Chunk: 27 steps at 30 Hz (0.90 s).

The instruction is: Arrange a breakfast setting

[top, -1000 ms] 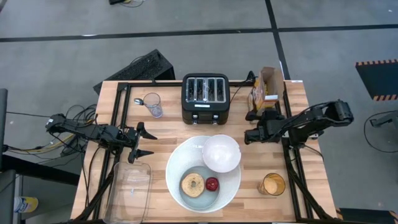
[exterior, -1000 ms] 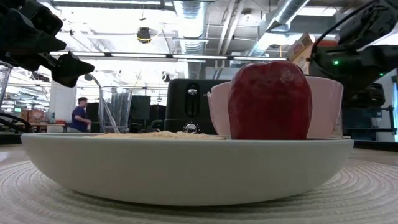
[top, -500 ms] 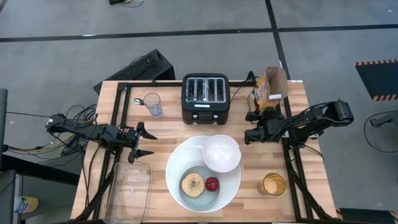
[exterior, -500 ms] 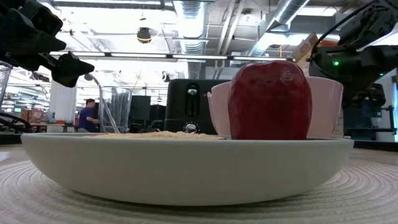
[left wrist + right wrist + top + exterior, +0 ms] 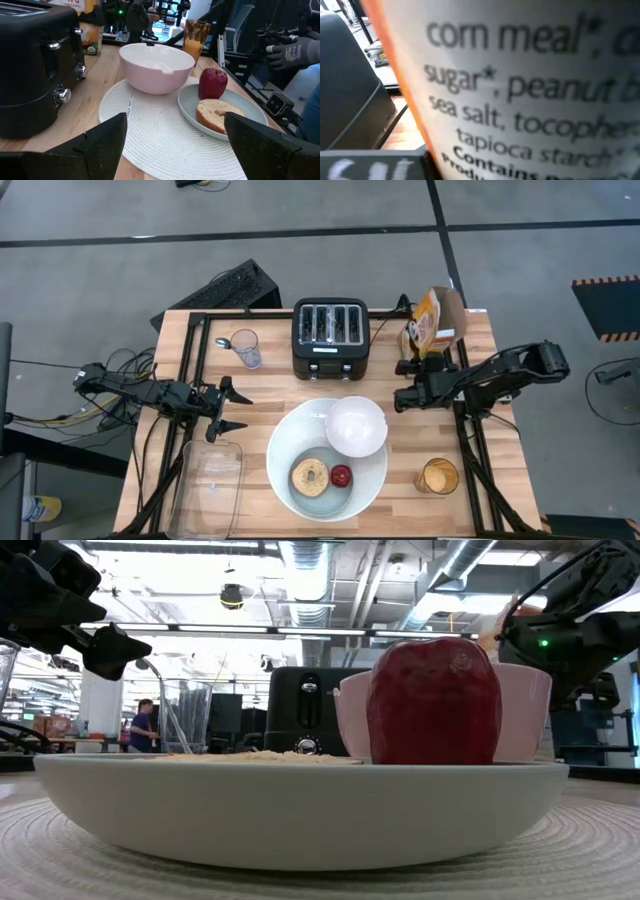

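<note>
The pale blue plate [image 5: 318, 480] lies on a round white mat [image 5: 150, 135] at the table's near middle. The bagel half [image 5: 309, 477] and the red apple [image 5: 342, 476] lie on it. The white bowl [image 5: 356, 426] stands on the mat's far right part. My left gripper [image 5: 228, 408] is open and empty, left of the mat. My right gripper [image 5: 418, 362] is at the far right, shut on an orange-and-white cereal box [image 5: 436, 322], which fills the right wrist view [image 5: 520, 90]. A utensil stands in a clear glass [image 5: 245, 348]. No loose cereal balls show. My right gripper holds the cereal box by its lower part, coming at it from the table's near side. The box itself and the wrist hide the fingers and the place of contact. The box is tilted, with its open top [image 5: 448, 306] showing from above.
A black toaster [image 5: 331, 336] stands at the far middle. An amber cup [image 5: 437, 477] stands near right of the mat. A clear tray [image 5: 208, 482] lies at the near left. A gloved hand [image 5: 295, 50] shows beyond the table's edge.
The cereal box has turned and leaned a little as my right gripper closed on it: it still stands, and its open flaps still show from above. The right arm has hardly shifted.
</note>
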{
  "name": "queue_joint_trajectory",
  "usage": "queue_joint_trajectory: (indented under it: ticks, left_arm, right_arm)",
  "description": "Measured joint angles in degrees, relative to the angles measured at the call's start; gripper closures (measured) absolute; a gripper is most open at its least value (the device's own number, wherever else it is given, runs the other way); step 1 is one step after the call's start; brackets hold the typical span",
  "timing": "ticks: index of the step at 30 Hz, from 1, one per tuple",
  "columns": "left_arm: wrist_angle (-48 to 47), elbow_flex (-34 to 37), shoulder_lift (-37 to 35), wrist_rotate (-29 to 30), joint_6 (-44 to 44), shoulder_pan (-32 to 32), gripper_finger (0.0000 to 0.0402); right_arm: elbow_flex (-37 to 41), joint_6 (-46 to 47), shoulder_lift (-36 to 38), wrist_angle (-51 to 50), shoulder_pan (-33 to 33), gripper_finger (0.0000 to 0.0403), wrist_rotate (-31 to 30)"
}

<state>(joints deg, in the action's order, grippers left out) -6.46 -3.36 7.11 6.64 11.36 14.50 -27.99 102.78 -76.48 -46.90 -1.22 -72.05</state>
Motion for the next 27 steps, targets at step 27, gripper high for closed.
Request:
queue_joint_trajectory:
  ticks: [27]
  left_arm:
    - [0.0, 0.0, 0.0, 0.0, 0.0, 0.0, 0.0082]
  right_arm:
    - [-11.3, -20.9, 20.7, -23.0, -4.5, 0.0238, 12.7]
